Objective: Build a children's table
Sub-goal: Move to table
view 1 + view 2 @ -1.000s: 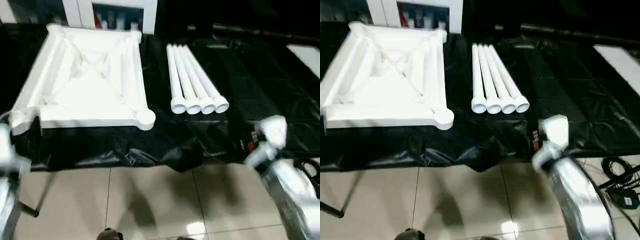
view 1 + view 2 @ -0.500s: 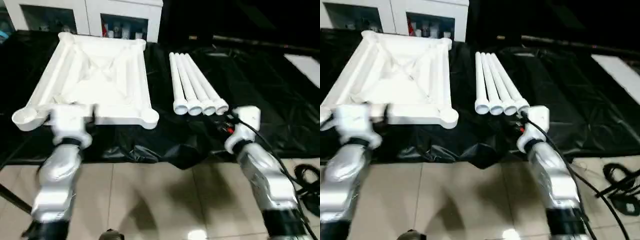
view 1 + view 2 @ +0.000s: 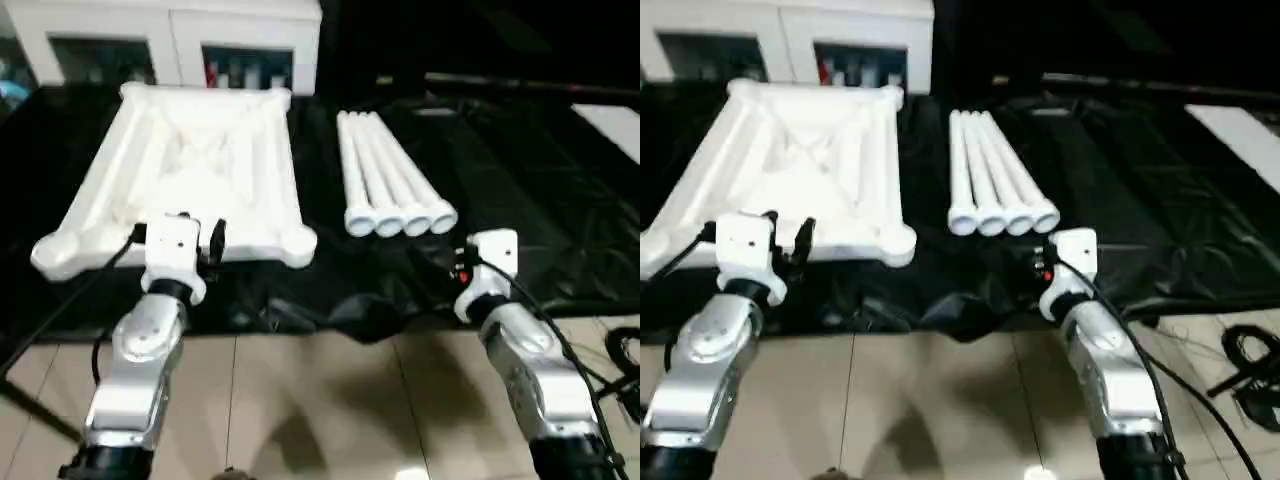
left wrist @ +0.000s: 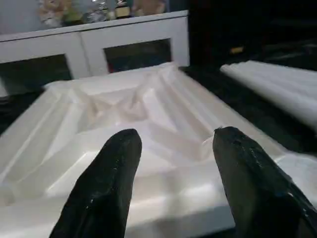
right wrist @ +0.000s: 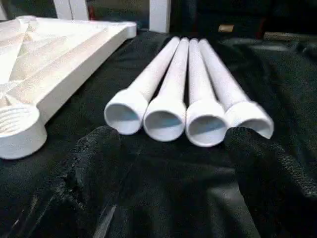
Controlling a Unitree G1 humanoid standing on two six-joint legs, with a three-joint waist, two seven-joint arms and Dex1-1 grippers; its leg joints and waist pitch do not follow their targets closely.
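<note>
The white table top (image 3: 200,160) lies upside down on the black sheet, ribbed underside up, with round sockets at its corners. Right of it, several white tube legs (image 3: 385,175) lie side by side, their open wide ends toward me. My left gripper (image 3: 178,235) is open just in front of the top's near edge; in the left wrist view its fingers (image 4: 109,183) frame the ribbed underside (image 4: 138,114). My right gripper (image 5: 171,133) is open and empty, a short way in front of the legs' open ends (image 5: 166,116).
A black plastic sheet (image 3: 520,170) covers the work surface and hangs over its front edge. A white cabinet with glass doors (image 3: 170,40) stands behind. Tiled floor (image 3: 320,400) lies below. Cables (image 3: 1250,350) trail at the right. A white panel (image 3: 610,120) sits far right.
Both arms have lowered slightly and reached forward: the left gripper now stands at the top's near edge, the right one nearer the leg ends. The camera has also shifted.
</note>
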